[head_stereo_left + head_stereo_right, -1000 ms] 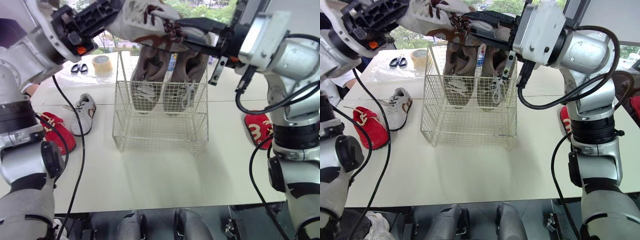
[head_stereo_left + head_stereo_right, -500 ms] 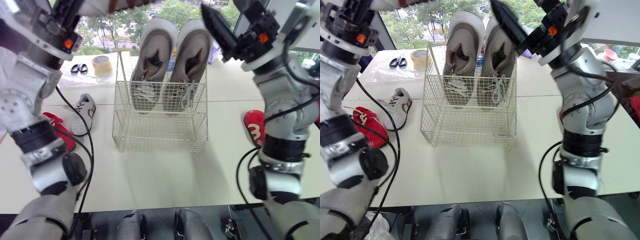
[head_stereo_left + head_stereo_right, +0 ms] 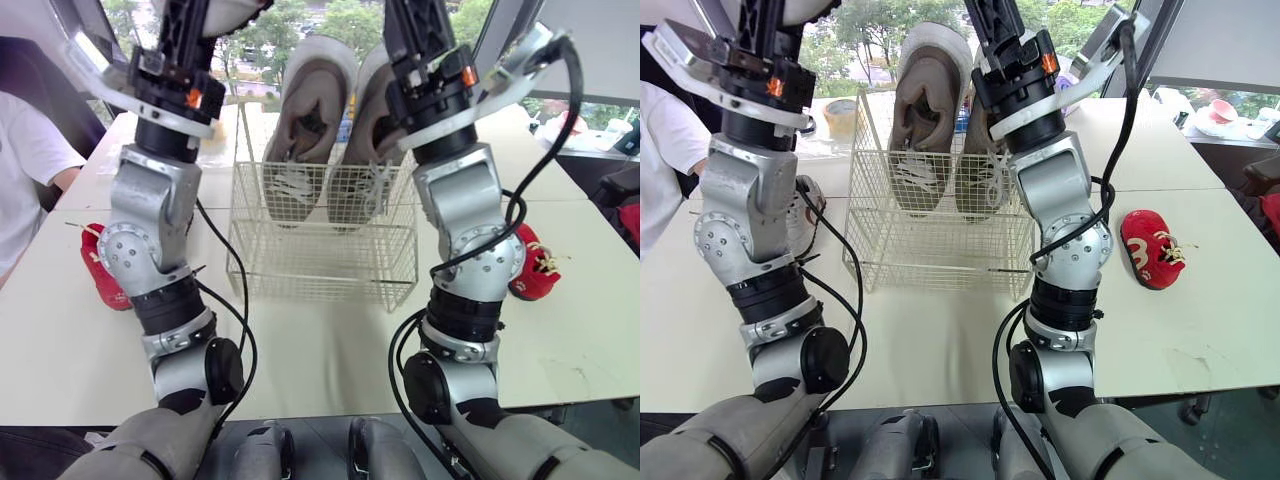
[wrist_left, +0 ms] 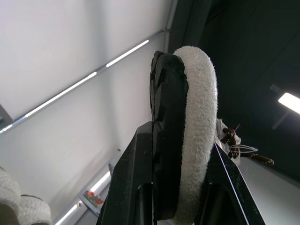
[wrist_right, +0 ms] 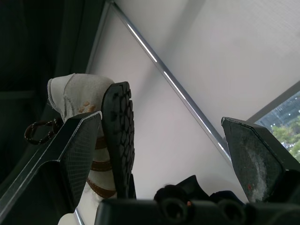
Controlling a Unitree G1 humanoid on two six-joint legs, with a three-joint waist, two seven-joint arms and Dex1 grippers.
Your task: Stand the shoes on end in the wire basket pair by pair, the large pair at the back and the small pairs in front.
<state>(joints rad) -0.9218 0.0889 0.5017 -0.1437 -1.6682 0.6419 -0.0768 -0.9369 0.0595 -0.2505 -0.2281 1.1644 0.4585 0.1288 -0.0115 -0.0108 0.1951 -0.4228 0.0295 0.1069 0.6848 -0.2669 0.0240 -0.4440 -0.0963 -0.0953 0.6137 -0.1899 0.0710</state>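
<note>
Now the left end effector [image 4: 180, 146] is clamped on a small white sneaker with a black sole [image 4: 197, 117]. The right end effector [image 5: 161, 119] gapes wide beside it. The cream wire basket [image 3: 320, 270] lies well below both. Lower the sneaker slowly and stand it on end in front of the large grey pair [image 3: 300, 120].

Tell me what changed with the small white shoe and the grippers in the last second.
Both arms swung up from over the wire basket. The right gripper let go of the small white shoe and is open; the left gripper keeps it clamped, raised high. The large pair stays at the back of the basket.
</note>
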